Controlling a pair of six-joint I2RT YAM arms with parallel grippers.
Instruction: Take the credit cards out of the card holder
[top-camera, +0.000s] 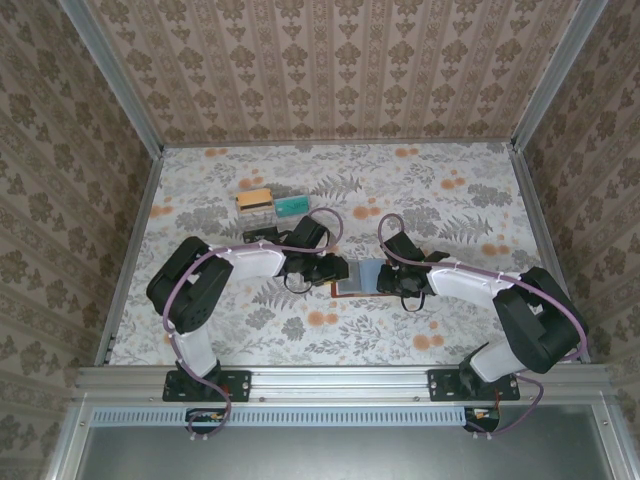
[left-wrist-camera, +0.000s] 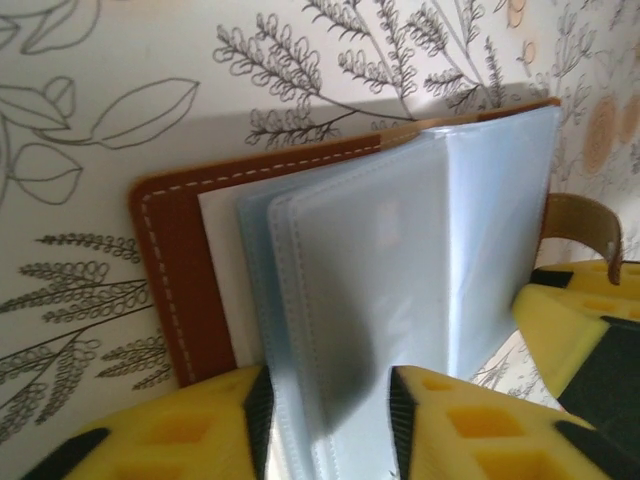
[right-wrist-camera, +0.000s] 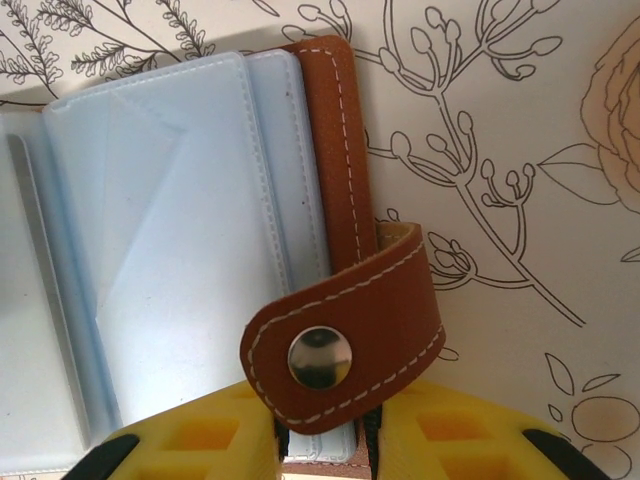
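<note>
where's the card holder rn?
Top view: card holder lies open at mid-table, between the left hand and right hand, one at each side edge.

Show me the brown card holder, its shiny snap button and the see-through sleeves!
card holder (left-wrist-camera: 175, 290): left wrist view, brown leather cover.
snap button (right-wrist-camera: 320, 357): right wrist view, middle of the stud.
plastic sleeves (left-wrist-camera: 400, 260): left wrist view, frontmost clear sleeve.

card holder (right-wrist-camera: 335, 150): brown leather, white stitching, pale blue sleeves (right-wrist-camera: 180, 220). table (top-camera: 450, 200): white, grey-and-orange floral print. finger pads (left-wrist-camera: 480, 430): yellow.
</note>
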